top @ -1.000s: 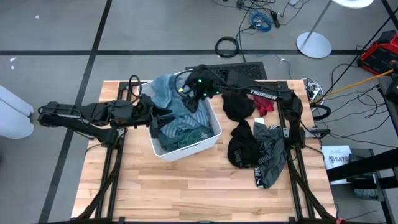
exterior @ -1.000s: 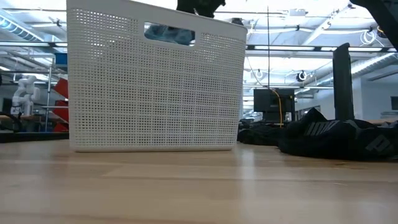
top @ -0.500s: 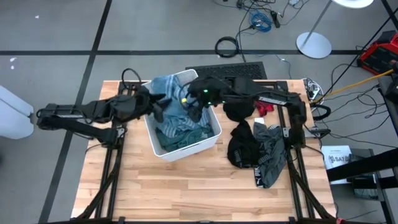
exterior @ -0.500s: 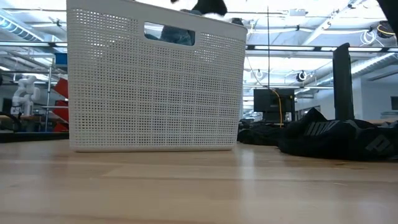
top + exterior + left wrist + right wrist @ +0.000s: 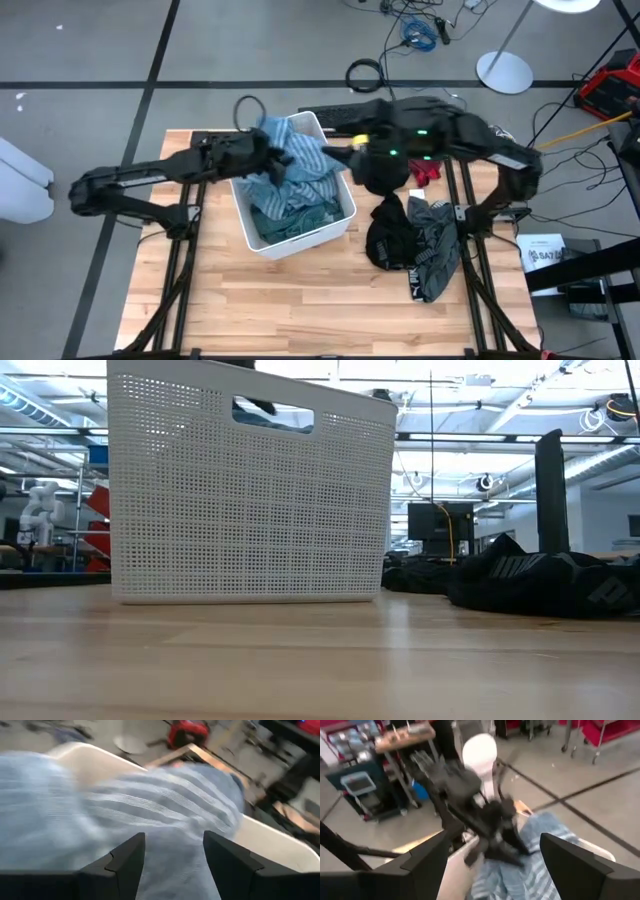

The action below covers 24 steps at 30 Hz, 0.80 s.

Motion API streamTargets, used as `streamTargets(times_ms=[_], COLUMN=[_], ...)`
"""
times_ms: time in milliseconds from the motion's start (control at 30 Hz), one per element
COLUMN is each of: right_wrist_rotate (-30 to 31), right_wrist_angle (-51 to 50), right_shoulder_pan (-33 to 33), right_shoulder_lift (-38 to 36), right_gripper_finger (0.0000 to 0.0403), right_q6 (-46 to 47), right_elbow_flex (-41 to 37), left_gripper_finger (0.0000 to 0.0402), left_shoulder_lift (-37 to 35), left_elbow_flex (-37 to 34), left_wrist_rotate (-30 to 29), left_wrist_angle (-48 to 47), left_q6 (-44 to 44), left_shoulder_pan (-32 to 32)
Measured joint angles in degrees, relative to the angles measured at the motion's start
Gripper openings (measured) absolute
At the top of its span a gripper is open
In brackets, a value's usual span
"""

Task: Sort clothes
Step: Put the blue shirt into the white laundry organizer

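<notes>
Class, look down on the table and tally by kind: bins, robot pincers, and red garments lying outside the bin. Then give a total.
White bin: 1
Pincers: 2 (left pincer, right pincer)
Red garment: 1
Total: 4

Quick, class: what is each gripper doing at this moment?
Left gripper: open, fingers either side of the light blue garment above the white bin.
Right gripper: open, holding nothing.
</notes>
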Motion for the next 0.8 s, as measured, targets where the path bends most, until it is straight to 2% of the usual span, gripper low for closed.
streamTargets(times_ms=[133,400,600,800], right_wrist_rotate=[6.5,16.2,18.4,18.6], right_wrist_angle=[-1.2,-7.7,-11.8,-12.2], right_shoulder_pan=[2.7,7.1,7.7,7.7], right_shoulder_lift=[-4.0,-8.2,-8.1,-7.1], right_gripper_finger=[0.0297,0.0297,0.0297,0.0297], right_q6=[-0.1,2.1,3.1,2.6], right_elbow_flex=[0.0,0.0,0.0,0.0], left_gripper_finger=[0.0212,0.0212,0.0212,0.0212], left_shoulder_lift=[5.3,14.7,24.3,28.7], left_elbow_flex=[0.0,1.8,2.0,2.0], left_wrist_rotate=[6.7,5.5,12.9,11.2], left_wrist_angle=[2.5,-11.1,-21.9,-22.4], left_q6=[3.2,8.2,8.1,8.1], left_shoulder_pan=[-1.0,-3.6,-4.5,-6.7])
